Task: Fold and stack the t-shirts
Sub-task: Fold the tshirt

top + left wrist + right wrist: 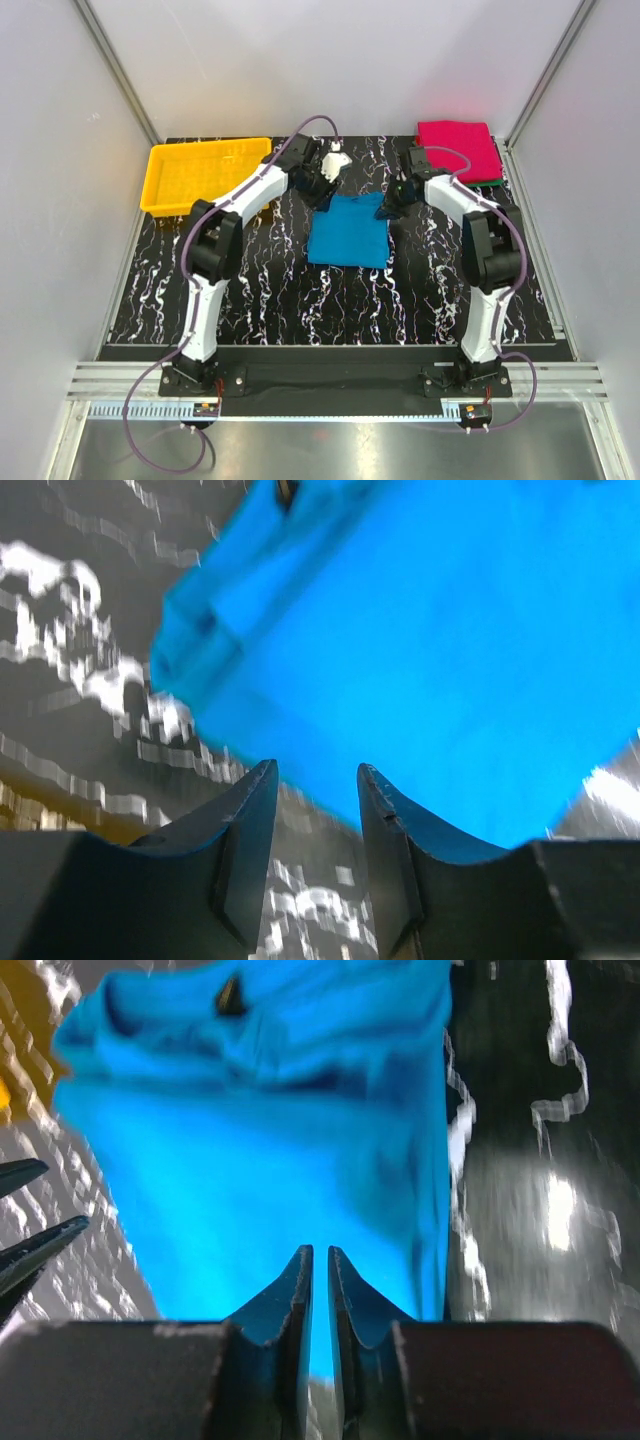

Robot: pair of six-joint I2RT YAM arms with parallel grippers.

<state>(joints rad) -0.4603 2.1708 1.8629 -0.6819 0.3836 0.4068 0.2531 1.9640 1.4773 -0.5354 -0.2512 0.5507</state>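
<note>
The teal-blue t-shirt [348, 230] lies folded into a rough square on the middle of the table. My left gripper [322, 192] sits at its far left corner with jaws open and empty; in the left wrist view [315, 775] the shirt [430, 650] lies just beyond the fingertips. My right gripper [388, 208] is at the shirt's far right corner, jaws shut with only a thin slit and nothing in them; in the right wrist view [320, 1255] it hovers over the shirt [260, 1140]. The folded magenta t-shirt [458, 150] lies on the dark green one [488, 184] at the back right.
A yellow plastic tray [205, 172] stands at the back left. The black marbled table [300, 300] is walled in by white panels. The left gripper's fingertips [30, 1240] show at the left edge of the right wrist view.
</note>
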